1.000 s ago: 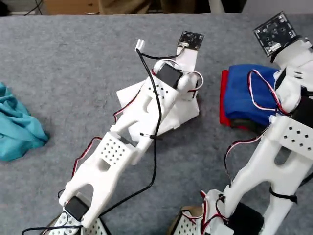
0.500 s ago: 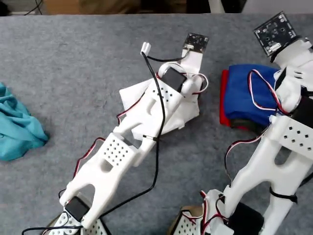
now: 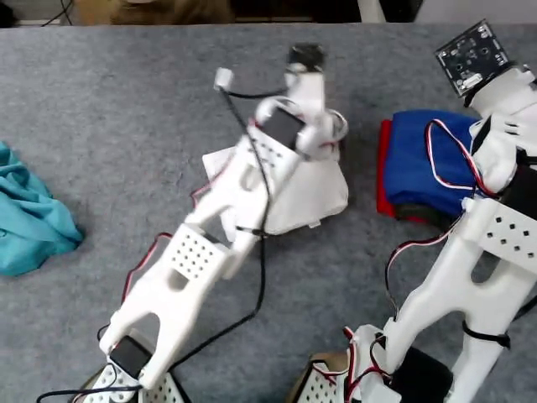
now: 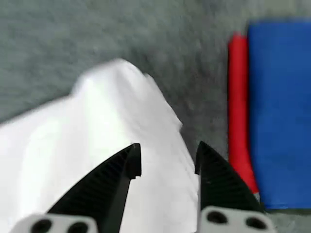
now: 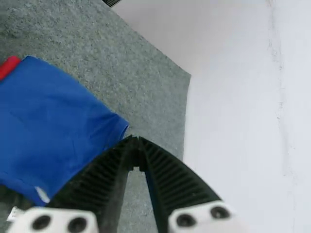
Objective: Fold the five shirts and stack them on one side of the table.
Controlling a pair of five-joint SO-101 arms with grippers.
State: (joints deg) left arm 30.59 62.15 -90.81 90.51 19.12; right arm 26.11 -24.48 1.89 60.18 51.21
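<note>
High view first: I count five shirts on the table [image 3: 126, 109] and two arms. The teal shirt [image 3: 29, 214] is a crumpled heap at the left edge, well apart from everything else. The white shirt [image 3: 315, 197] sits mid-table, partly folded, with the left arm [image 3: 193, 260] lying across it. The blue shirt [image 3: 419, 164] is folded on top of the red shirt [image 3: 384, 168] and a dark one, a red strip poking out on the side facing the white one; near it, not touching. The right arm [image 3: 495, 243] hangs over that stack.

Left wrist view gives me the left gripper [image 4: 167, 160]: jaws spread, white cloth under the gap. Can't tell if they touch it.

Right wrist view: right gripper [image 5: 135, 148] has its jaws pressed together, nothing in them, tips just beside the blue corner.
</note>
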